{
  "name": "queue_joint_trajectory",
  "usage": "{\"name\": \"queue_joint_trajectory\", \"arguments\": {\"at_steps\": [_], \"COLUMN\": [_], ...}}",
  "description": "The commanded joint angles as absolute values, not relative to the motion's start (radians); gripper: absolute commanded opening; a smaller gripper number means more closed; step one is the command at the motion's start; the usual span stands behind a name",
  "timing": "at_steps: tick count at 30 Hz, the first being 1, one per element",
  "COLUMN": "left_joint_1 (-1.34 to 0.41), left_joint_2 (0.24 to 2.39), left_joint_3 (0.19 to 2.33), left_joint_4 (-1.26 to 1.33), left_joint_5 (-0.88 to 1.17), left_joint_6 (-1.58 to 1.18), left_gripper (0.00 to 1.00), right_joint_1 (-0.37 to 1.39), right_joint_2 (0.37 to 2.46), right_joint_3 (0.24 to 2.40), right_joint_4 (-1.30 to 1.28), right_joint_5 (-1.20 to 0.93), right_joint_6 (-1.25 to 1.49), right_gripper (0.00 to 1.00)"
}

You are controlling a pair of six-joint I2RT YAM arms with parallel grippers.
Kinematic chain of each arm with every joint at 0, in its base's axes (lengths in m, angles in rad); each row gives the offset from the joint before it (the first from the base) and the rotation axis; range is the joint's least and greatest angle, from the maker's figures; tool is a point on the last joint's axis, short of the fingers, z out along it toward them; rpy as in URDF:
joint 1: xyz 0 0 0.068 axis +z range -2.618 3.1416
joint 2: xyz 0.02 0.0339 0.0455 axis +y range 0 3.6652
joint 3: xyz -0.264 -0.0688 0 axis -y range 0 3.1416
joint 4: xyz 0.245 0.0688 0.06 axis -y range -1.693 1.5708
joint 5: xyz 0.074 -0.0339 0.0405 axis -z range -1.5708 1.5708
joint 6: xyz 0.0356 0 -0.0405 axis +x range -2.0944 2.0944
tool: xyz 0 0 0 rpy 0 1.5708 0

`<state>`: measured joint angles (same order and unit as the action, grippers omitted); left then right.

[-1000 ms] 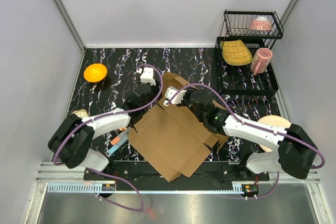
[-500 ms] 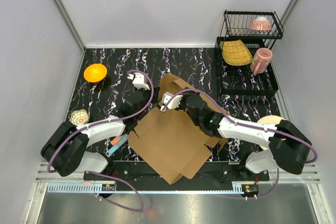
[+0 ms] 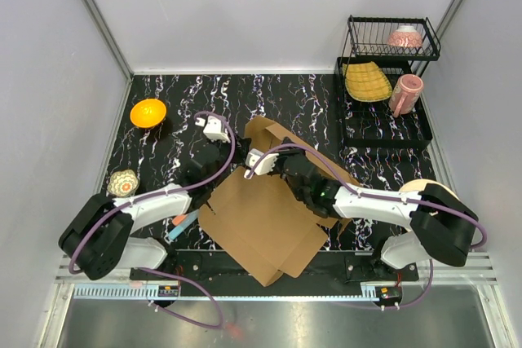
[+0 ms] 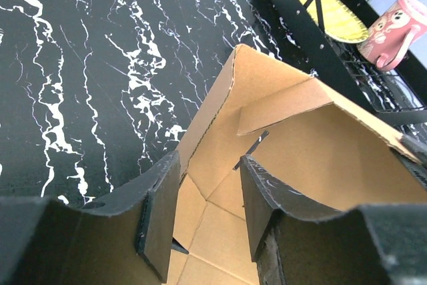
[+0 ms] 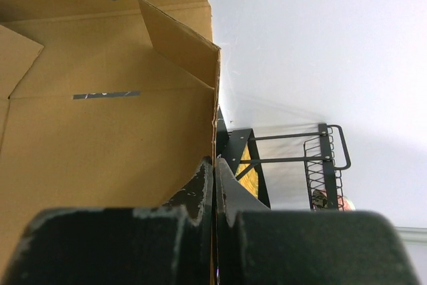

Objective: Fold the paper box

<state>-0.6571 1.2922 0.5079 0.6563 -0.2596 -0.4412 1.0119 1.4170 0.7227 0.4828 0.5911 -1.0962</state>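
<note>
Marbled table [image 3: 310, 95], right fingers [image 5: 195, 195] pinching paper box [image 3: 261, 218] — left fingers [image 4: 160, 211] apart

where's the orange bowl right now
In the top view, the orange bowl sits near the table's far left corner, left of the paper box and apart from it.

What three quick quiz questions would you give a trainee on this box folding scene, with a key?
1. True or false: the right gripper pinches a panel edge of the paper box.
2. Fill in: the left gripper is ____ (open or shut).
3. Where is the pink mug? A in the black rack; B on the paper box; C in the left gripper.
Key: 1 true; 2 open; 3 A.
</note>
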Motion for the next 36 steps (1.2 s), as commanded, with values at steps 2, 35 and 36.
{"name": "queue_joint_trajectory", "arguments": {"at_steps": [2,35,36], "left_joint_1": [-0.650,-0.824,-0.833], "left_joint_2": [1.365,1.190,1.193], "left_joint_3": [0.586,0.450,0.431], "left_joint_4": [0.652,0.664,0.675], "left_joint_5": [-0.264,-0.288,-0.302], "left_joint_6": [-0.385,-0.497,-0.502], "left_gripper": [0.40,0.00,0.00], "right_joint_1": [1.022,1.023,1.028], "right_joint_2": [1.376,1.367,1.364], "right_joint_3": [0.723,0.696,0.693], "right_joint_4": [0.492,0.506,0.503], "right_joint_5": [0.594,0.617,0.617], "right_joint_6": [-1.075,-1.091,-1.089], "right_gripper": [0.00,0.00,0.00]}}
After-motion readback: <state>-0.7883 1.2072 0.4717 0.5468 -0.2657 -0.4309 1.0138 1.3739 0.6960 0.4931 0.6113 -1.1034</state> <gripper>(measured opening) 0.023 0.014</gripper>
